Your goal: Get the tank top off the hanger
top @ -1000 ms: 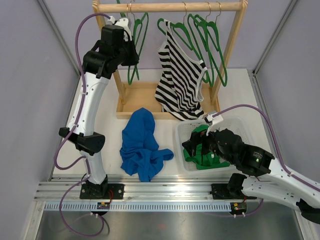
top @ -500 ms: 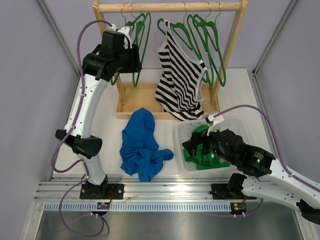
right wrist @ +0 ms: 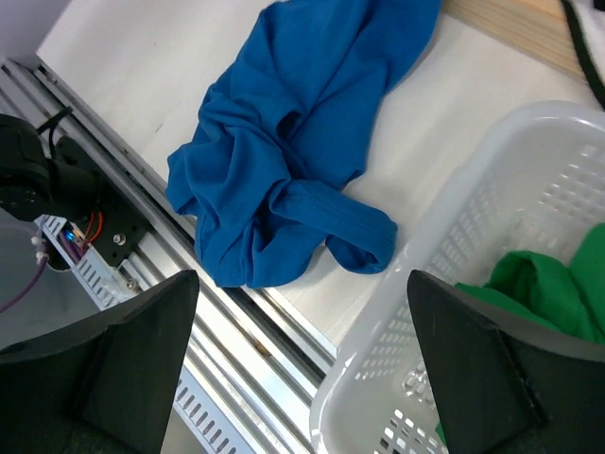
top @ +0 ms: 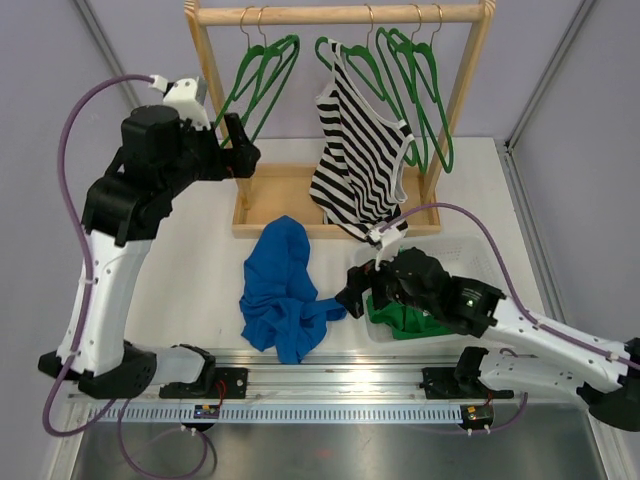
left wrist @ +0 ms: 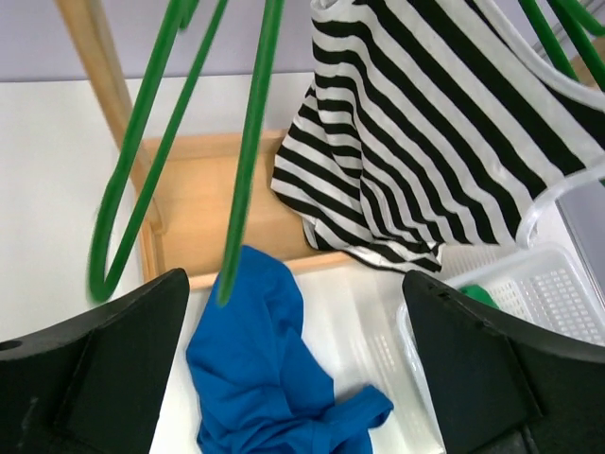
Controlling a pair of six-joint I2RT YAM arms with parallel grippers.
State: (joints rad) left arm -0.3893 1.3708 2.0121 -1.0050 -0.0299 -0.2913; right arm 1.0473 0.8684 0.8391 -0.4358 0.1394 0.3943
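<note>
Your left fingers have just sprung wide and drawn back from the empty green hangers, your right fingers stay spread by the basket, and the striped tank top still hangs on the rail, so its removal looks not yet begun.

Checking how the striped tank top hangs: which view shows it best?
Top external: the striped tank top appears whole, straps to hem. The left wrist view shows its body and hem but crops the straps; the right wrist view shows nothing clear of it.
</note>
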